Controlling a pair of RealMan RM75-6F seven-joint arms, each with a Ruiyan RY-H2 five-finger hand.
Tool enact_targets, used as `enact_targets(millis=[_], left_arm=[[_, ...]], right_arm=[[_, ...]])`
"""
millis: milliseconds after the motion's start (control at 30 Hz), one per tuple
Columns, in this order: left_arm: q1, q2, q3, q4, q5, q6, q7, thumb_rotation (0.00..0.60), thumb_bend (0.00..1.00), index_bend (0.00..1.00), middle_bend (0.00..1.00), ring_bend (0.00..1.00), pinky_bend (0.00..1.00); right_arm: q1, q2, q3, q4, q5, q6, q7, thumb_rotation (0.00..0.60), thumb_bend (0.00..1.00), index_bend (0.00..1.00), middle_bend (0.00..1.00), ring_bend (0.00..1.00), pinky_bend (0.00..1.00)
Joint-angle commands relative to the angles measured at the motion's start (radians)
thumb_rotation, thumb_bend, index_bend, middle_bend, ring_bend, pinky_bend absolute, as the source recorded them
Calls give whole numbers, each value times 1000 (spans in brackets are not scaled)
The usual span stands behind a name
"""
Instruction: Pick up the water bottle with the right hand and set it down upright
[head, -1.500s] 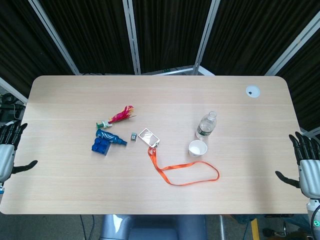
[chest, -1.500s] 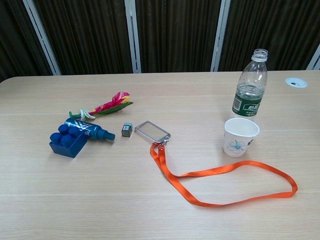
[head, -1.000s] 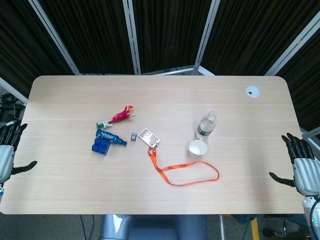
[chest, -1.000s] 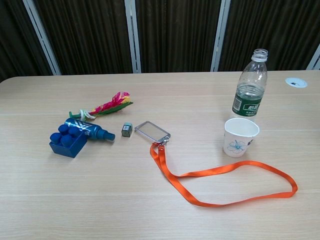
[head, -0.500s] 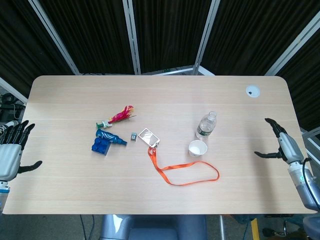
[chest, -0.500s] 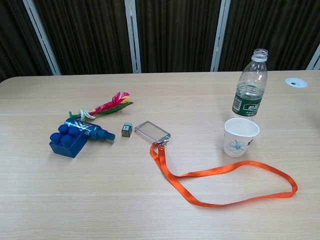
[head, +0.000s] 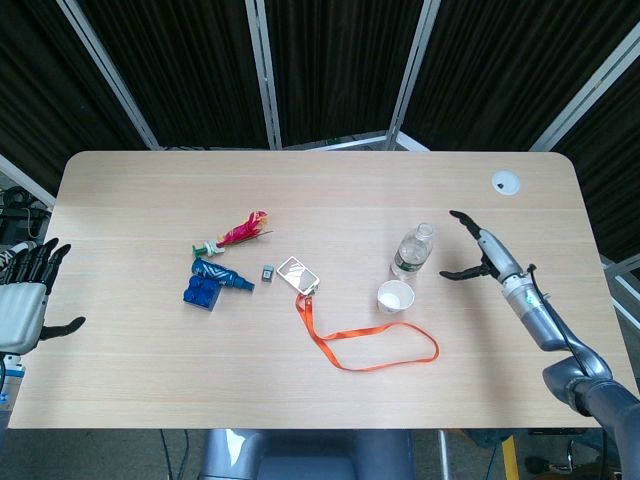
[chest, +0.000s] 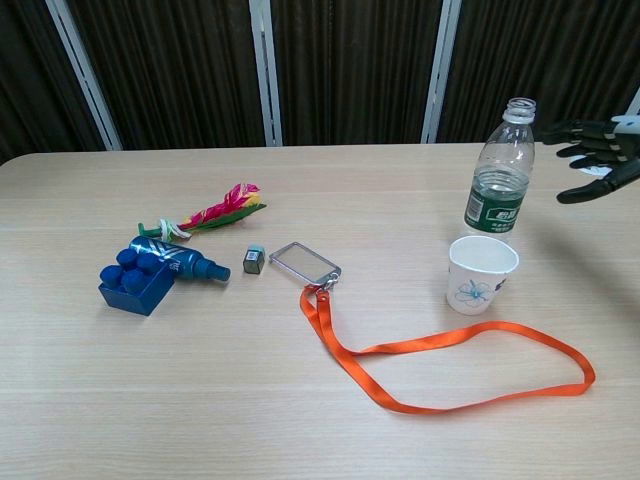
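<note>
At the far left, beyond the table (head: 120, 390) edge, the left hand (head: 22, 302) hangs with its fingers spread and holds nothing. On the left part of the table lies a blue toy block (chest: 135, 280), with a small blue bottle (chest: 180, 260) lying against it. Just behind them lies a red and yellow feather toy (chest: 210, 214). More to the right there is a small grey cube (chest: 254, 260), then a card holder (chest: 304, 262) with an orange lanyard (chest: 450, 345) that makes a long loop toward the right. A white paper cup (chest: 480, 273) stands just behind the far side of this loop. The water bottle (chest: 499, 170) stands upright just behind the cup, with no cap on it. To the right of the bottle, near but not touching it, the right hand (head: 480, 255) is above the table, fingers wide apart and holding nothing.
</note>
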Motion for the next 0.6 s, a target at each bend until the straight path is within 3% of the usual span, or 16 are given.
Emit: enact_targets(millis=[33, 333, 600], left_arm=[[-1, 0, 2, 5, 4, -4, 0, 600, 9, 0, 0, 0, 0], [-9, -3, 3, 31, 15, -24, -30, 600, 8, 0, 0, 0, 0], [-12, -2, 4, 37, 10, -39, -34, 600, 8, 0, 0, 0, 0]], right_arm=[[27, -33, -22, 30, -21, -1, 32, 600, 0, 0, 0, 0, 0], [71, -105, -50, 91, -27, -14, 53, 600, 0, 0, 0, 0, 0], [95, -192, -24, 180, 29, -47, 27, 600, 0, 0, 0, 0, 0]])
